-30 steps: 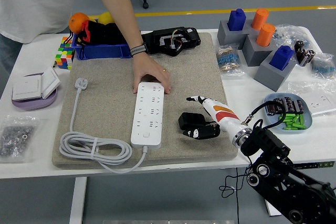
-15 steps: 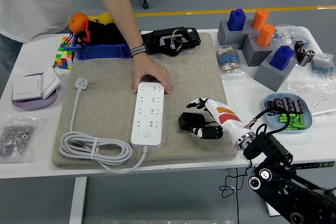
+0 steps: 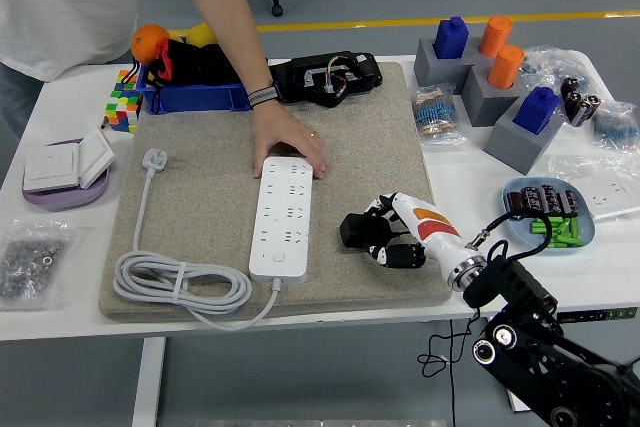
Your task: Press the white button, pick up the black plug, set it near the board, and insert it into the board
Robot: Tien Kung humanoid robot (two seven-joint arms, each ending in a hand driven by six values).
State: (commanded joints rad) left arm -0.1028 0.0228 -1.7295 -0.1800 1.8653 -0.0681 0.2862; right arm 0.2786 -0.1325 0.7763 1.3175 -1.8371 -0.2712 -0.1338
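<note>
The power strip point(image 3: 281, 217) is smooth, glossy white plastic on a rough, matt felt-like mat point(image 3: 210, 197). The plug point(image 3: 362, 230) looks matt black plastic. The table point(image 3: 60, 317) is smooth white.

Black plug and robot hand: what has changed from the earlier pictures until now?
The right hand moved a little toward the near edge and curled its fingers around the black plug; earlier they were more spread. The plug itself barely shifted on the mat. The person's hand still holds the power strip at its far end. The strip and cable did not move.
</note>
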